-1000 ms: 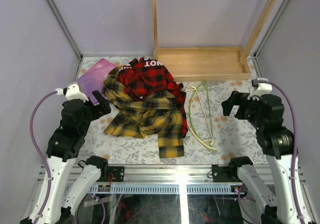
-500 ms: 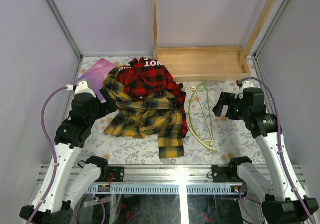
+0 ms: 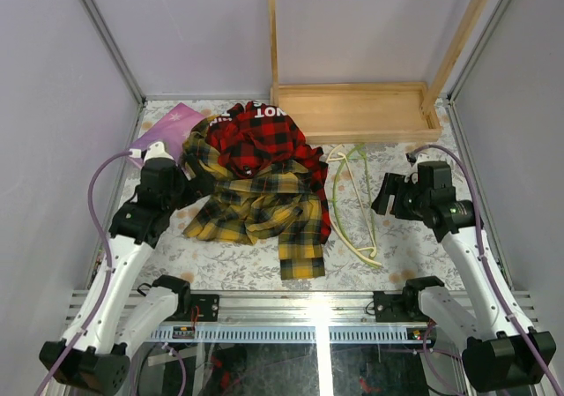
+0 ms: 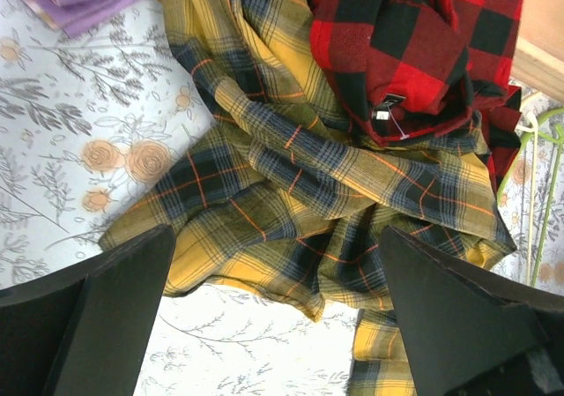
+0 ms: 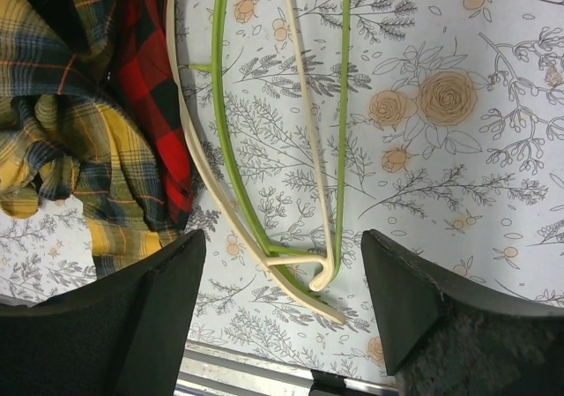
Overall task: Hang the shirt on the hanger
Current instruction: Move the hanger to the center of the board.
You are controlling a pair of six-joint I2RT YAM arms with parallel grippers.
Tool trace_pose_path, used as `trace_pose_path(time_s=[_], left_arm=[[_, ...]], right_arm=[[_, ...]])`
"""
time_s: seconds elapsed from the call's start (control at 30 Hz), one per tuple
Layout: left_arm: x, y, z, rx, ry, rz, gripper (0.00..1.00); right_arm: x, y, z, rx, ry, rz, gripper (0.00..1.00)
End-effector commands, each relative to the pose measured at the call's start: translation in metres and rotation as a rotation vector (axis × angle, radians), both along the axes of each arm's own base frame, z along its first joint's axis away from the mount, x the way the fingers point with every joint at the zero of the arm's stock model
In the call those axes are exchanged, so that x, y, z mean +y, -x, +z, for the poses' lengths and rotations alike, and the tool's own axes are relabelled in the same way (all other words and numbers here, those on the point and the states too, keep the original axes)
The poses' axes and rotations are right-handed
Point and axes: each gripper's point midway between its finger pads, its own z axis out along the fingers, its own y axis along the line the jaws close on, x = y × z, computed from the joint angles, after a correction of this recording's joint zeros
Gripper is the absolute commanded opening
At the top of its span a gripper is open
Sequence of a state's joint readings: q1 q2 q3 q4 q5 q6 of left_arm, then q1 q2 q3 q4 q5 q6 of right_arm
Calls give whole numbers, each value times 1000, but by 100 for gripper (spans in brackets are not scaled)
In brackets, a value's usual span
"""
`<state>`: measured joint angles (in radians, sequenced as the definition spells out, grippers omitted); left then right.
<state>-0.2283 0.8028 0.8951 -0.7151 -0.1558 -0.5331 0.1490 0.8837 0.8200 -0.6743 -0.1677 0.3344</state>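
Observation:
The yellow-and-black plaid shirt [image 3: 256,209] lies crumpled on the flowered table, partly under a red-and-black plaid garment [image 3: 260,140]. It fills the left wrist view [image 4: 291,175] and shows at the left of the right wrist view [image 5: 53,149]. The thin yellow-green hanger [image 3: 335,198] lies flat to the right of the shirt, crossed with a cream hanger [image 5: 189,149]. My left gripper [image 3: 196,184] is open and empty above the shirt's near left hem [image 4: 275,255]. My right gripper [image 3: 386,195] is open and empty just right of the hangers' middle, well above the table.
The red garment [image 4: 414,52] overlaps the shirt's far side. A purple cloth [image 3: 167,136] lies at the far left. A wooden tray [image 3: 357,112] with upright posts stands at the back. The metal rail [image 5: 264,374] marks the near table edge.
Both arms have moved inward and down. The left gripper has come closer to the shirt's left edge, the right gripper closer to the hangers. Shirt and hangers have not moved.

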Motion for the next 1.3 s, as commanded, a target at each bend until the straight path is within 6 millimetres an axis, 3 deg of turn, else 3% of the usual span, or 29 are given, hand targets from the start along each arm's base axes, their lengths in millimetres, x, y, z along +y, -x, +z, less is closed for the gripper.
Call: trace_pose_path(time_s=[0.0, 0.17, 0.4, 0.57, 0.83, 1.0, 1.13, 1.27], left_arm=[[-12, -18, -18, 40, 84, 33, 98], [-34, -39, -43, 108, 176, 14, 94], [-38, -43, -44, 93, 195, 2, 94], [-28, -34, -32, 70, 131, -8, 94], [-7, -24, 5, -14, 15, -13, 96], [-2, -20, 8, -24, -13, -6, 97], [-3, -18, 4, -14, -7, -13, 97], [-4, -18, 5, -14, -4, -18, 98]], right_arm=[[9, 0, 10, -58, -51, 11, 79], [12, 2, 7, -68, -75, 11, 79], [26, -2, -1, -44, -109, 44, 77], [40, 1, -21, 6, -68, 94, 75], [68, 10, -52, 60, 15, 213, 79], [84, 9, -68, 85, 89, 257, 97], [95, 7, -80, 103, 139, 284, 97], [100, 7, -94, 140, 214, 309, 91]])
